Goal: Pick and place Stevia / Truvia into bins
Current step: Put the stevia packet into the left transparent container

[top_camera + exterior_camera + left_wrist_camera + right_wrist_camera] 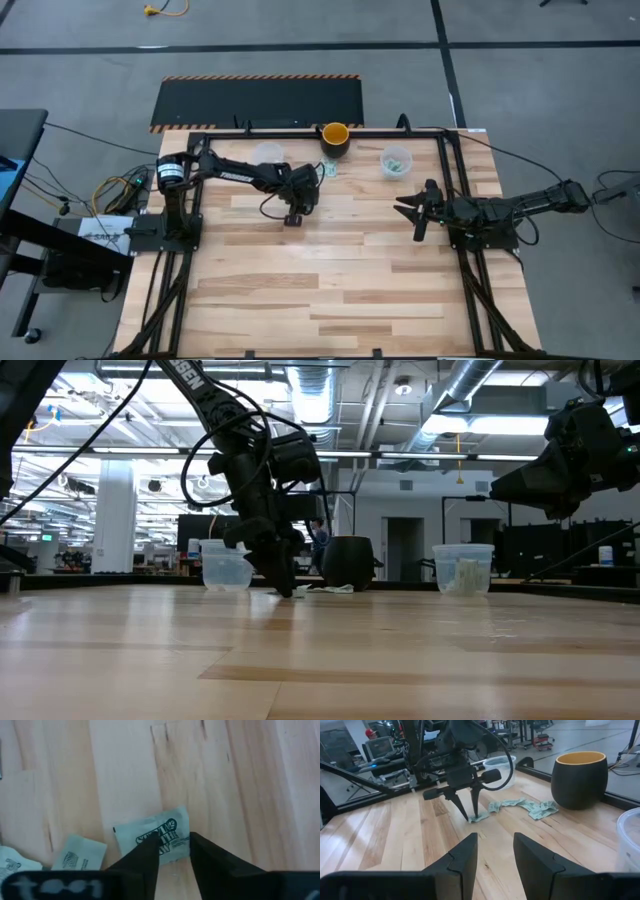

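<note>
Several light green and white sachets (525,807) lie flat in a loose row on the wooden table, near the dark cup. My left gripper (172,845) is open and points down, with its tips at table height (290,590) over one sachet (165,827) at the end of that row. Two clear cups stand near the far edge. The left one (268,154) looks empty, and the right one (396,161) holds sachets. My right gripper (412,212) is open and hovers above the table's right side, touching nothing. My left gripper comes at the sachet from above with its fingers pointing down. One fingertip (150,851) covers the sachet's printed middle and the other (197,845) stands at its side edge. The sachet lies flat on the table. I cannot tell whether the tips touch it.
A yellow-orange cup with a dark outside (335,135) stands between the two clear cups, just behind the sachet row. More sachets (79,852) lie beside the one under my left gripper. Black frame rails (455,180) run along the table's sides. Bare wood stretches toward the near edge.
</note>
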Available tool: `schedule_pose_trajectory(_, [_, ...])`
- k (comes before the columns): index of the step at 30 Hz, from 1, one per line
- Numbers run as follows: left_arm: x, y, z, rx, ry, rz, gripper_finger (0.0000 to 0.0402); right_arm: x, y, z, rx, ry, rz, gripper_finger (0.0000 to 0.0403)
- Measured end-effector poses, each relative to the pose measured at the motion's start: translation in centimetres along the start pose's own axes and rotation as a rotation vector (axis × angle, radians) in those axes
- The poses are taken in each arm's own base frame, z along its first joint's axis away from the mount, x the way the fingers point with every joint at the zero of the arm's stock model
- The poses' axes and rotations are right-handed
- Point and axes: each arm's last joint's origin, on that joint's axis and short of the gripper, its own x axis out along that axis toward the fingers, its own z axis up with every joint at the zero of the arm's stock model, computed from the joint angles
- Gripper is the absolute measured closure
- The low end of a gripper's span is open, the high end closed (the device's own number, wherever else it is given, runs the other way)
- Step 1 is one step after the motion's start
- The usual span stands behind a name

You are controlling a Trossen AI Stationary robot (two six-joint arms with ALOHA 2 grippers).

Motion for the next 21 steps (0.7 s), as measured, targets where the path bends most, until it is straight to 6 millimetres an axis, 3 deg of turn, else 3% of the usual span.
schedule_pose_trajectory(7, [0.1,-1.0,0.3,0.022,0.008,-0.016,0.0367,0.0,0.0,0.0,0.000,0.000,0.000,0.0282])
schedule_pose_trajectory(12, [-1.1,-2.3,0.7,0.052,0.000,-0.027,0.0397,0.0,0.0,0.0,0.000,0.000,0.000,0.0282])
schedule_pose_trajectory(21, [-8.5,-3.7,2.0,0.074,-0.123,0.132,0.0397,0.0,0.0,0.0,0.000,0.000,0.000,0.0282])
